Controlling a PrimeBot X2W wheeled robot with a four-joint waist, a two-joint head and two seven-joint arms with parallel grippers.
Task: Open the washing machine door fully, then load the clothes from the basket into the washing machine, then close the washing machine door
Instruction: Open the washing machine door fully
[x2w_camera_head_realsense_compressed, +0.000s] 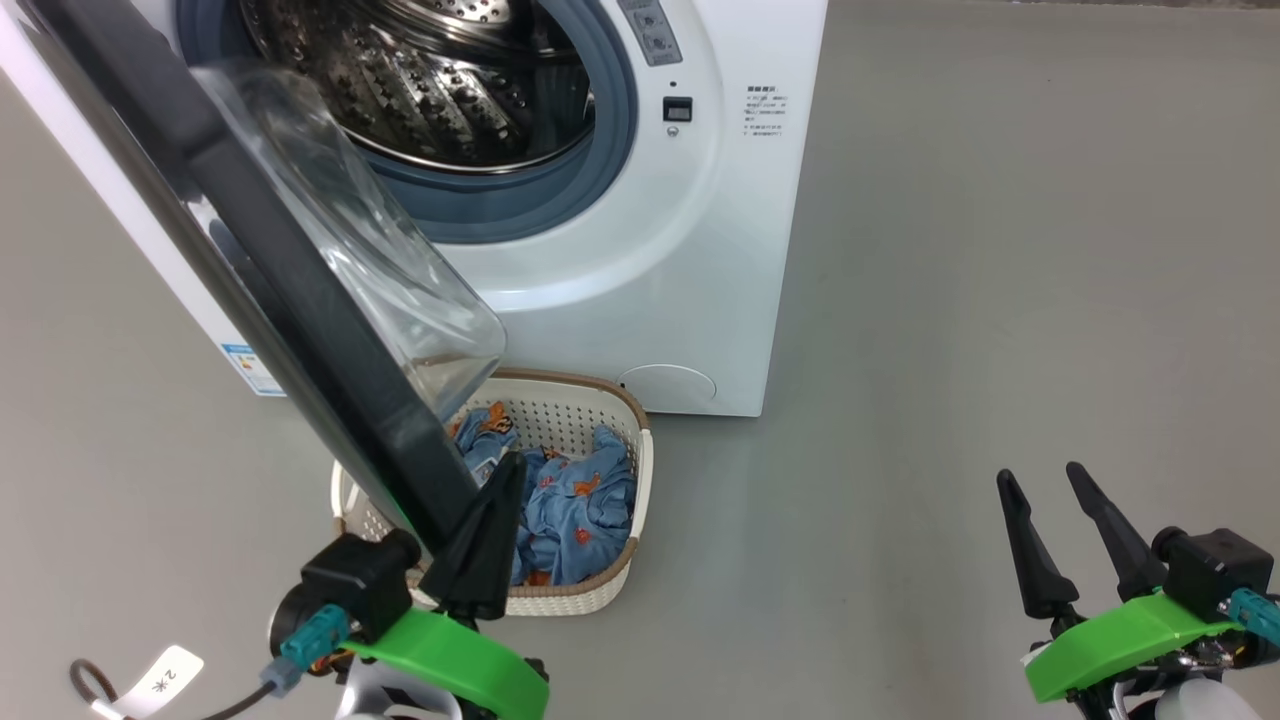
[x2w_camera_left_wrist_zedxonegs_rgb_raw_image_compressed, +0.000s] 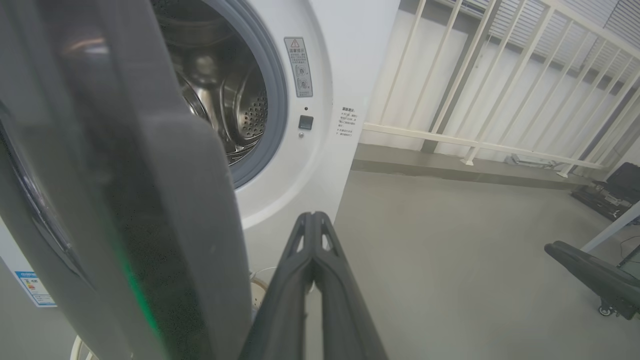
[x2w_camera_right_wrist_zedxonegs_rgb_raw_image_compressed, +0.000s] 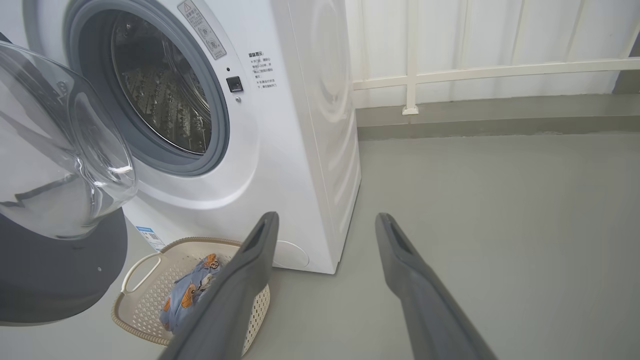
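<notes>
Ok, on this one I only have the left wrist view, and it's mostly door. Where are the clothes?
Observer: In the head view the clothes lie bunched inside the basket.
Reviewer: And the other arm?
Observer: The right end effector is open and holds nothing.
Reviewer: Can you see the whole basket?
Observer: No, in the head view the door covers its left part.

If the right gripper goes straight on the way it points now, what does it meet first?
Probably the washing machine, low down near its front corner; the way there looks free, but depth is unclear.
</notes>
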